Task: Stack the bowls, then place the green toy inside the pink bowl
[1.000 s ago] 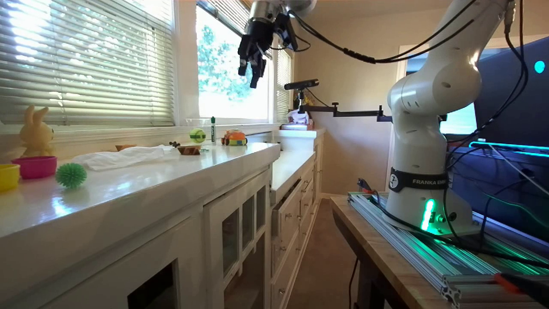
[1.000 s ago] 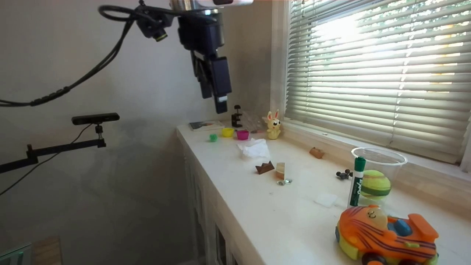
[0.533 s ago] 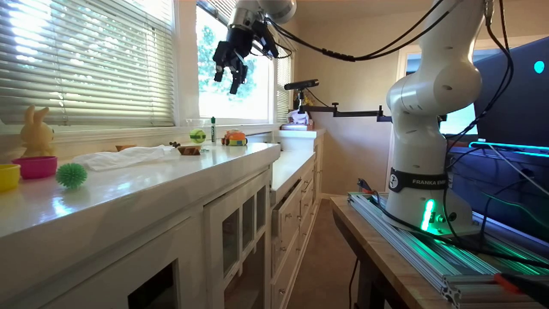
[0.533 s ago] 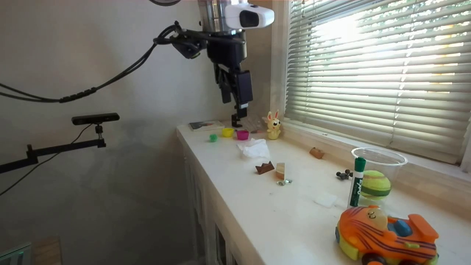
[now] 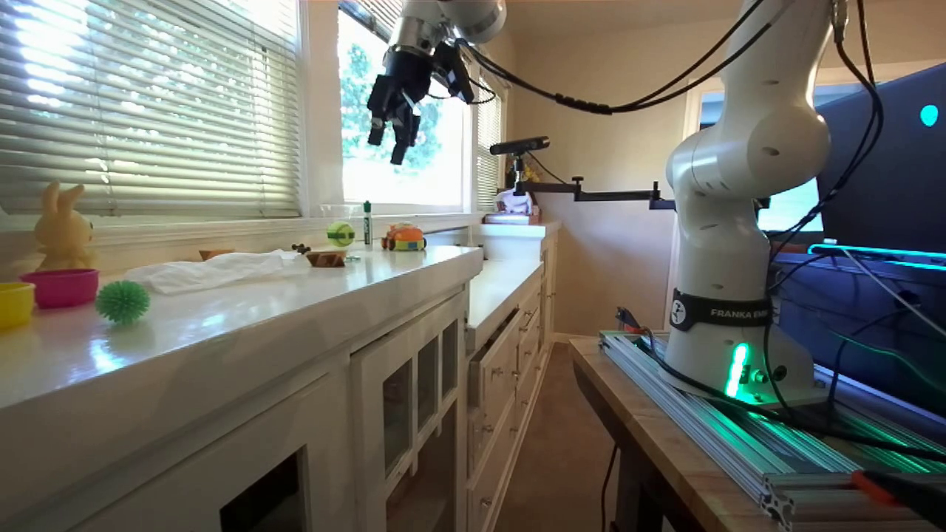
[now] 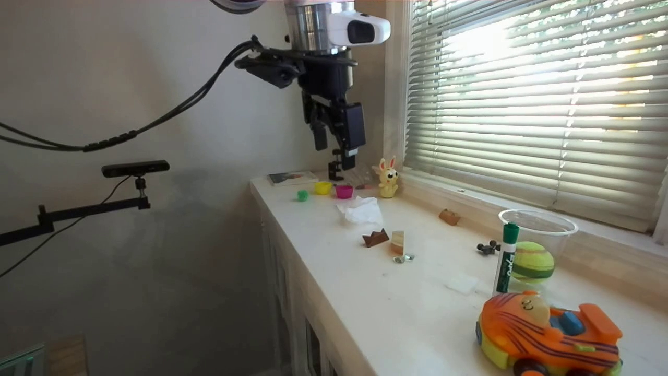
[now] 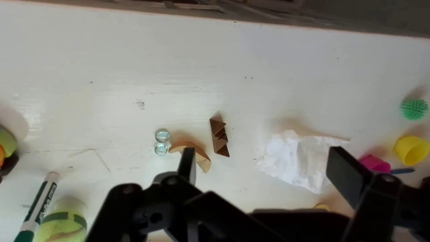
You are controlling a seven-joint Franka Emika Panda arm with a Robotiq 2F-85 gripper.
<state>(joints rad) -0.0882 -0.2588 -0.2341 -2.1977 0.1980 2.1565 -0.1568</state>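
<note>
The yellow bowl (image 6: 323, 188) and the pink bowl (image 6: 344, 191) stand side by side, unstacked, at the far end of the white counter. The spiky green toy (image 6: 302, 196) lies near them on the counter. At the right of the wrist view are the green toy (image 7: 414, 109), the yellow bowl (image 7: 412, 150) and the pink bowl (image 7: 375, 163), the last partly covered by a finger. High above the counter hangs my gripper (image 5: 387, 148), well away from all three. Its jaws are spread wide with nothing held; seen from the wrist, the gripper (image 7: 261, 151) frames bare counter and white paper.
A crumpled white paper (image 7: 292, 159) lies below, beside brown wooden pieces (image 7: 220, 137) and glass beads (image 7: 162, 135). A rabbit figure (image 5: 64, 229) stands behind the pink bowl. A clear cup (image 6: 540, 222), a marker (image 6: 506, 258) and a toy car (image 6: 548, 334) occupy the opposite end.
The arm has swung over the counter, with the gripper shifting left in an exterior view, mostly in the first half second. Since then it has only turned slightly. The objects have stayed put.
</note>
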